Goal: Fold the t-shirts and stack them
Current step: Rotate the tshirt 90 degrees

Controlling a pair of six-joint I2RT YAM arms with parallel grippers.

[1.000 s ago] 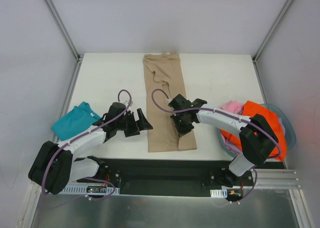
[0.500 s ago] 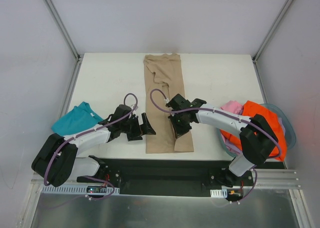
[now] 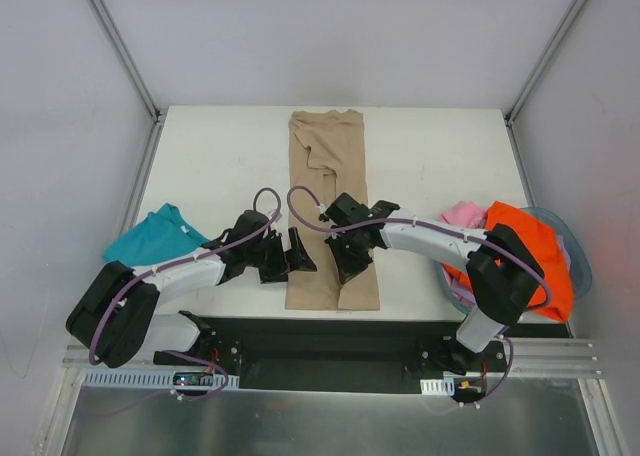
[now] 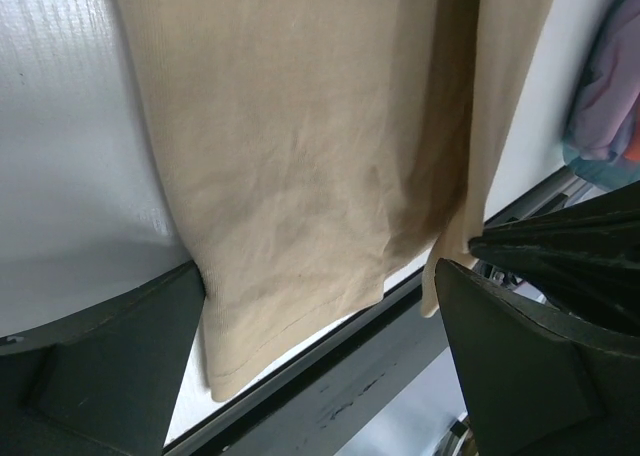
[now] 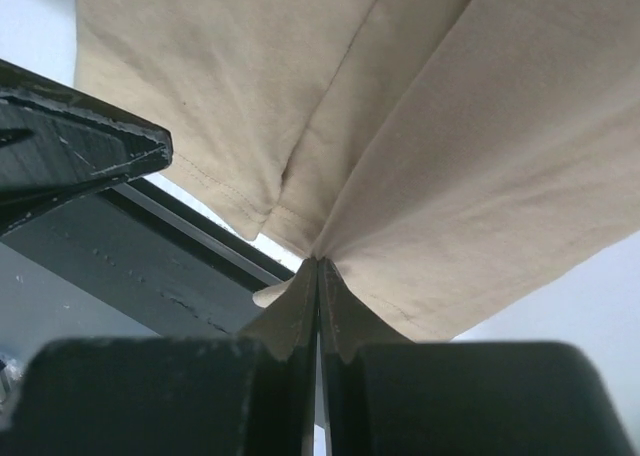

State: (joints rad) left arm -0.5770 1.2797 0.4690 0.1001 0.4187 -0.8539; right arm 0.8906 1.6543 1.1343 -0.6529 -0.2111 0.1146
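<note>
The large tan t-shirt lies in a long narrow strip down the middle of the white table; it also fills the left wrist view and the right wrist view. My right gripper is shut on a pinch of its cloth near the near hem. My left gripper is open at the strip's near left edge, with the hem corner lying between its fingers. A teal t-shirt lies folded at the left edge. Orange and pink t-shirts sit in the basket, and a lavender one shows in the left wrist view.
The round blue-grey basket stands at the table's right edge. The black base rail runs just below the tan t-shirt's near hem. Grey walls and metal posts enclose the table on three sides.
My right gripper has moved left and nearer with the tan cloth, drawing the near end narrower and leftward. My left gripper has moved right, up to the strip's left edge.
</note>
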